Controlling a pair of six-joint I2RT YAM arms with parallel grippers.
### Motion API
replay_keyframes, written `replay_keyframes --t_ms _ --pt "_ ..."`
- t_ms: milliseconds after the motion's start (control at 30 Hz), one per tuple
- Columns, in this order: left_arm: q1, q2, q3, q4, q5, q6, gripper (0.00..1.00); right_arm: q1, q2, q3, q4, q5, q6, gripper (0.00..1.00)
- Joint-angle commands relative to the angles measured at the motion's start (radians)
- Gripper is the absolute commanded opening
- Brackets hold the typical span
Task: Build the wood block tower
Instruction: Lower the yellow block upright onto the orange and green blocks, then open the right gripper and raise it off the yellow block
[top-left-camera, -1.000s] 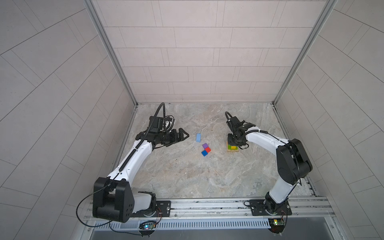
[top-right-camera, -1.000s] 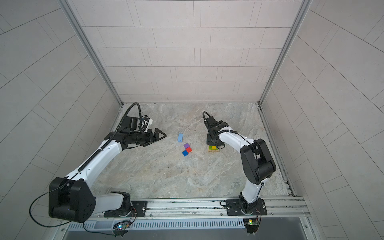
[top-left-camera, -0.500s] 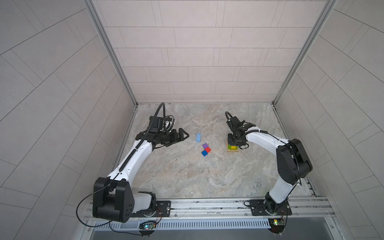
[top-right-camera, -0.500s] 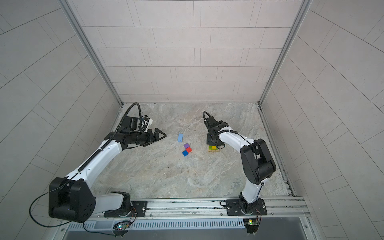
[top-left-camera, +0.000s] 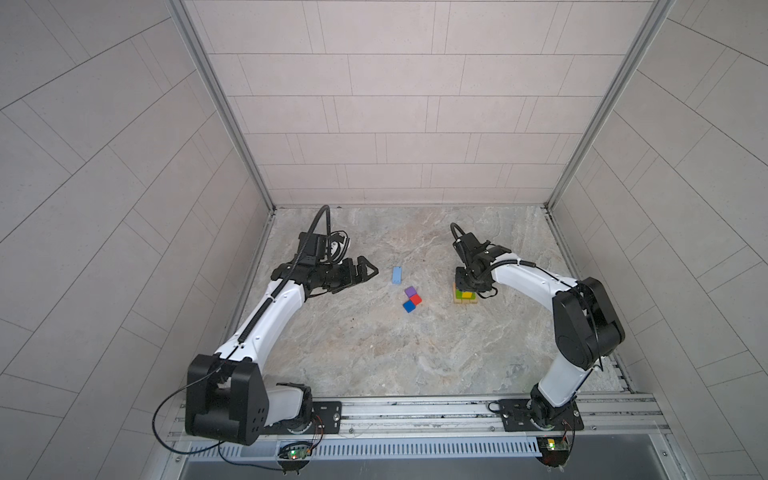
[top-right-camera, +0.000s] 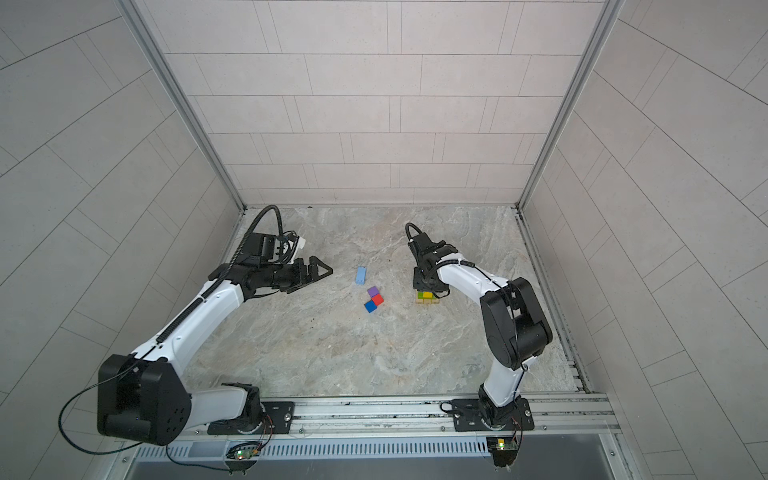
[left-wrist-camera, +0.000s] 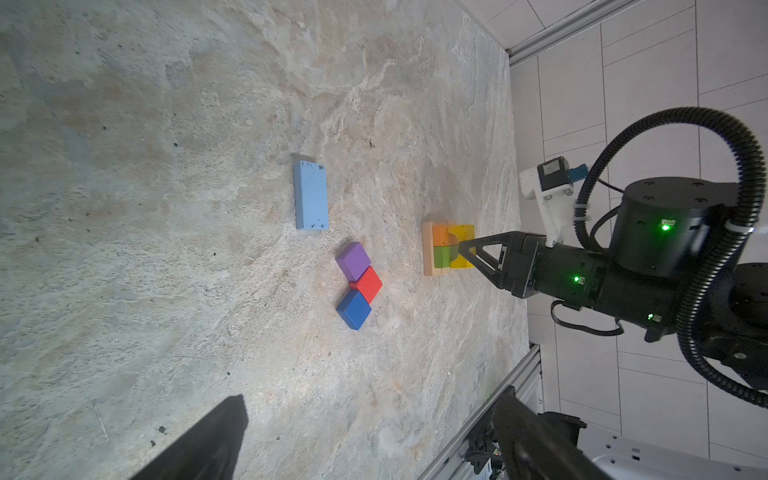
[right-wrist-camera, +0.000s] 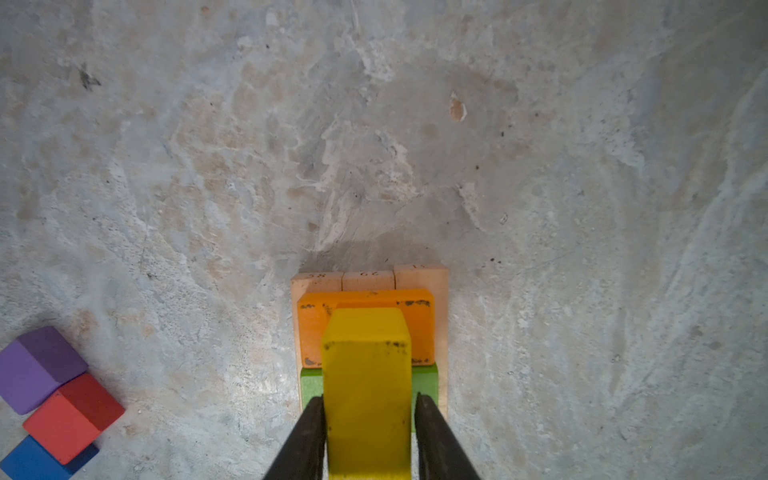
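**Tower about half built: 6 blocks up, 4 to go**

The tower (top-left-camera: 464, 296) stands right of centre on the table (top-left-camera: 374, 353). 3 tan blocks (right-wrist-camera: 368, 280) form the base, with the orange block (right-wrist-camera: 316, 328) and green block (right-wrist-camera: 311, 384) across them. The yellow block (right-wrist-camera: 365, 374) sits on top.

The right gripper (right-wrist-camera: 369, 398) hugs the yellow block. I cannot tell if it is clamped or loosed.

The left gripper (top-left-camera: 365, 272) gapes wide, empty.

Loose mid-table: light-blue block (top-left-camera: 397, 276), purple cube (top-left-camera: 410, 291), red cube (top-left-camera: 415, 299), blue cube (top-left-camera: 409, 306).

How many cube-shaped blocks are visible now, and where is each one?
3. The purple cube, red cube and blue cube lie touching in a row on the table, left of the tower in both top views. None seems hidden.
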Motion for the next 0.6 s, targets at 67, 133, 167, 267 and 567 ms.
replay_keyframes --t_ms 67,133,167,267,567 --pt "0.003 -0.005 -0.011 0.012 0.002 0.006 0.99 -0.003 -0.007 -0.008 -0.011 0.021 0.006 0.42" --pt "0.004 -0.004 -0.011 0.011 0.002 0.006 0.99 -0.003 -0.01 -0.008 -0.012 0.025 0.006 0.43" --pt "0.003 -0.005 -0.011 0.012 0.002 0.006 0.99 -0.004 -0.014 -0.008 -0.013 0.025 0.006 0.44" --pt "0.003 -0.005 -0.011 0.012 0.002 0.006 0.99 -0.004 -0.021 -0.006 -0.014 0.025 0.006 0.45" --pt "0.004 -0.003 -0.011 0.013 0.002 0.006 0.99 -0.003 -0.071 0.013 -0.043 0.027 -0.012 0.5"
